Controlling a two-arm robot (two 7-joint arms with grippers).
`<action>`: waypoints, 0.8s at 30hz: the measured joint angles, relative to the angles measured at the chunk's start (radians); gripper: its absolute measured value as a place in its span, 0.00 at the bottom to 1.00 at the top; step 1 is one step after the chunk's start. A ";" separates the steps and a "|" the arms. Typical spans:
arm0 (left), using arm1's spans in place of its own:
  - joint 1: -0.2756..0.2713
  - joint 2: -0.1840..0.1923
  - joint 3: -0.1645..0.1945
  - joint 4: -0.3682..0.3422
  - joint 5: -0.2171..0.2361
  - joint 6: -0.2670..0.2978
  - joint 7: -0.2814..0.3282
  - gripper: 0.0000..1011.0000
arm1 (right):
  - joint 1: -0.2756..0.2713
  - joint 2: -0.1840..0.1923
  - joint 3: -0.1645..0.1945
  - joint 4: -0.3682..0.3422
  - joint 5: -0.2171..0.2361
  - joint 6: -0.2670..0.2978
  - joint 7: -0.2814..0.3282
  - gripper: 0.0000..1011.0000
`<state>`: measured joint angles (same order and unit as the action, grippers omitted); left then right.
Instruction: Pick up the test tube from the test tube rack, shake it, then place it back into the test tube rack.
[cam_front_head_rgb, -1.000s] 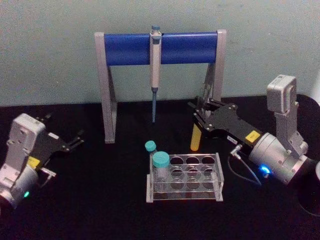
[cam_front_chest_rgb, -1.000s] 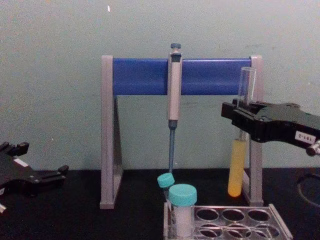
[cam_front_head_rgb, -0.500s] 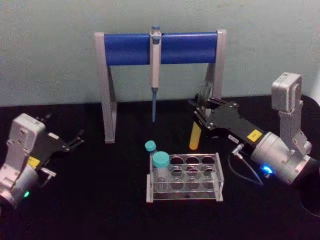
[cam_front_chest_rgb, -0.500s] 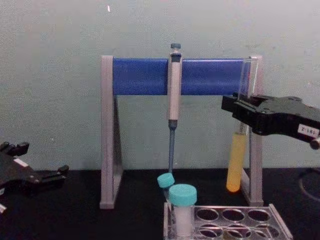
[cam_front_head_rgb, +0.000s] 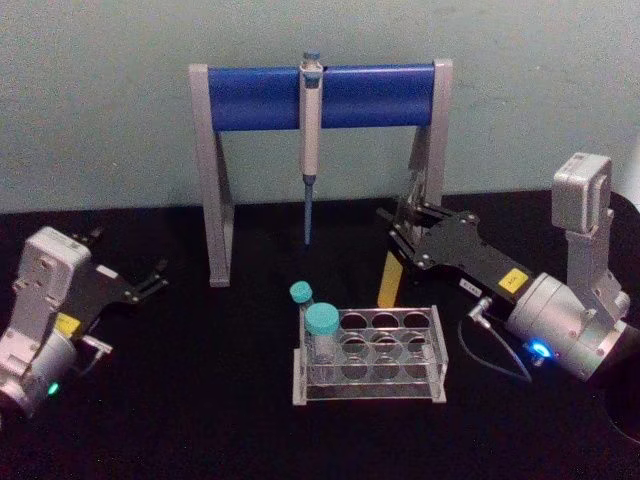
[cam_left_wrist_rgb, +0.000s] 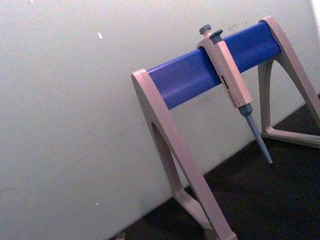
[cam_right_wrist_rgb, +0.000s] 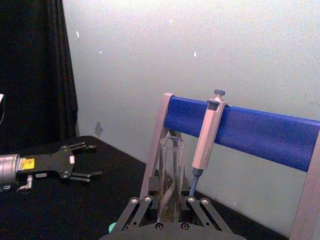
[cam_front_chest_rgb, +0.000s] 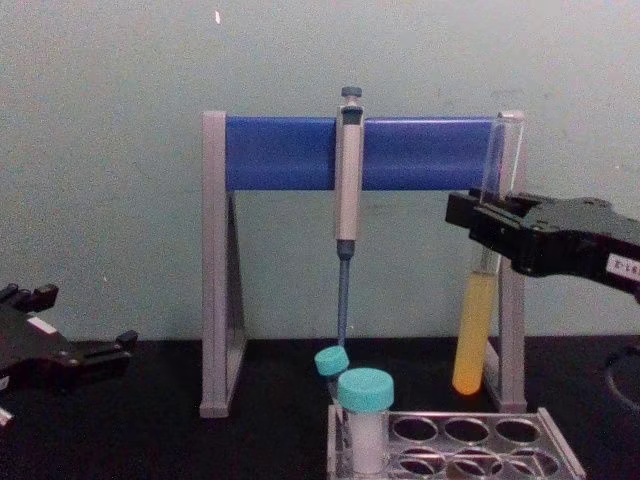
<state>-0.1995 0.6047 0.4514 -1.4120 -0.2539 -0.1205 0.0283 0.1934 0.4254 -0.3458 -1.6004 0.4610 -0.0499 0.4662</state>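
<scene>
The test tube, clear glass with yellow-orange liquid in its lower part, hangs in the air behind and above the test tube rack. It leans, its open top toward the stand's right leg. My right gripper is shut on the test tube's upper half. From the head view, the test tube sits just behind the rack's rear edge, held by the right gripper. The right wrist view shows the tube's open mouth rising between the fingers. My left gripper rests open at the far left.
A grey-and-blue pipette stand stands at the back, with a pipette hanging from its bar. Two white tubes with teal caps stand in the rack's left column. A black table surface surrounds the rack.
The right gripper has shifted slightly. The test tube is still leaning. The left arm has not moved.
</scene>
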 joint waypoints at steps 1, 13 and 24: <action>0.000 0.000 0.000 0.000 0.000 0.000 0.000 1.00 | -0.002 0.002 -0.001 -0.001 0.001 0.000 0.001 0.22; 0.000 0.000 0.000 0.000 0.000 0.000 0.000 1.00 | -0.004 0.007 -0.013 0.019 0.008 0.002 0.007 0.22; 0.000 0.000 0.000 0.000 0.000 0.000 0.000 1.00 | 0.013 -0.001 -0.022 0.056 0.007 0.002 0.009 0.22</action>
<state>-0.1995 0.6047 0.4514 -1.4119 -0.2539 -0.1205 0.0283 0.2064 0.4242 -0.3675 -1.5441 0.4684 -0.0474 0.4749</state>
